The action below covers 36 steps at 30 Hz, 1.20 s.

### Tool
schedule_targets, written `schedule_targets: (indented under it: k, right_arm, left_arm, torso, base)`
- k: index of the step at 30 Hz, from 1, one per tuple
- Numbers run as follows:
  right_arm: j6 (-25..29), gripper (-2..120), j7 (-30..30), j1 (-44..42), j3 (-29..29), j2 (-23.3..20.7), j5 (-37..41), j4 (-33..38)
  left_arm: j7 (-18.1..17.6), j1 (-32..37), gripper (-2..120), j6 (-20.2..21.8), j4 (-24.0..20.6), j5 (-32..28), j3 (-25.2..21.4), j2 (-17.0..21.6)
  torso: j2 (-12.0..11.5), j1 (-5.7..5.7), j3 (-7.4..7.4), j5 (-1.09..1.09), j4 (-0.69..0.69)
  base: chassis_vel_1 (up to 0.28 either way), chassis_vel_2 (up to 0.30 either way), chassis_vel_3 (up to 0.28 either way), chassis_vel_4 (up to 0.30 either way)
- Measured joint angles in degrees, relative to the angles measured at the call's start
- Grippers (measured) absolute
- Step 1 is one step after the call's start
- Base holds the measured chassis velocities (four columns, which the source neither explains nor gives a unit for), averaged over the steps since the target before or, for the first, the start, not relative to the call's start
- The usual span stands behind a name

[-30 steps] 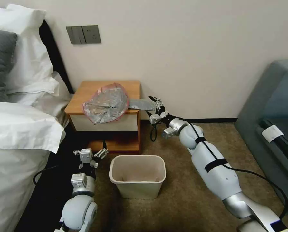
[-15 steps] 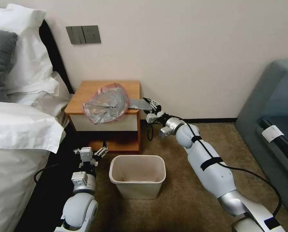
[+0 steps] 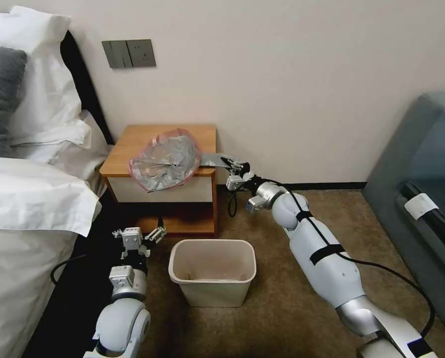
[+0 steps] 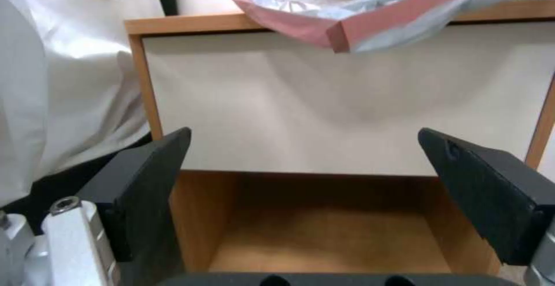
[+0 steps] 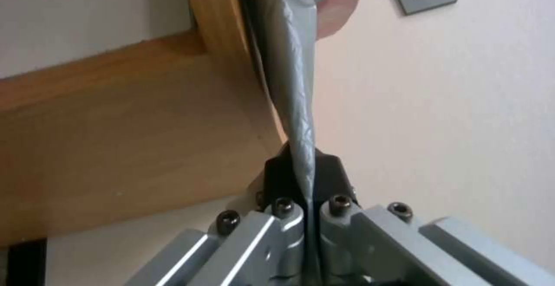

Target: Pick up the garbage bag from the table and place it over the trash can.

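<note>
Nearest me the trash can (image 3: 213,271) stands on the carpet, unlined. My left gripper (image 3: 139,237) hangs beside it, fingers spread apart, low before the table (image 3: 133,149). Farther off, my right gripper (image 3: 234,165) is clamped on the grey tail of the garbage bag (image 3: 165,159), which lies crumpled on the tabletop. I judge the grasp made; next comes lifting the bag without it slipping or tearing.

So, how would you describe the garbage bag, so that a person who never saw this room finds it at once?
Look at the small orange-brown table against the wall, beside the bed. On its top lies the garbage bag, hanging a little over the front edge, with one grey corner stretched sideways into the shut right tool. It is the only crinkly grey plastic thing with a pink-red rim band.
</note>
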Motion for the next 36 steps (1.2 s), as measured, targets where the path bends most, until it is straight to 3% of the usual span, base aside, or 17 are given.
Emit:
schedule_targets:
  k: [10, 20, 25, 36]
  right_arm:
    - [-3.5, 0, 0.1, -3.8, 0.2, -1.9, 3.6, 4.7]
    - [-7.4, 0, -1.9, -11.1, -1.8, -5.2, 10.6, 13.8]
    - [-9.6, 0, -2.5, -16.6, -3.7, -6.6, 13.2, 18.6]
    - [-12.5, 0, -3.7, -26.7, -6.4, -11.6, 18.3, 27.0]
  left_arm:
    - [-0.6, 1.6, 98, -0.4, -3.1, -0.6, -0.1, -0.1]
    - [-1.1, 3.9, 98, -0.2, -9.8, -2.8, -1.0, 0.3]
    - [-1.3, 4.1, 98, 1.5, -15.2, -6.4, -2.1, 0.6]
    - [-1.5, 4.2, 98, 2.1, -16.4, -7.1, -2.3, 0.6]
  torso:
    - [0.0, 0.0, 0.0, 0.0, 0.0]
    - [0.0, 0.0, 0.0, -0.01, -0.01]
    - [0.0, 0.0, 0.0, 0.01, 0.0]
    - [0.0, 0.0, -0.01, 0.0, 0.0]
  base:
    - [0.0, 0.0, 0.0, 0.0]
    - [0.0, 0.0, 0.0, 0.0]
    - [0.0, 0.0, 0.0, 0.0]
    - [0.0, 0.0, 0.0, 0.0]
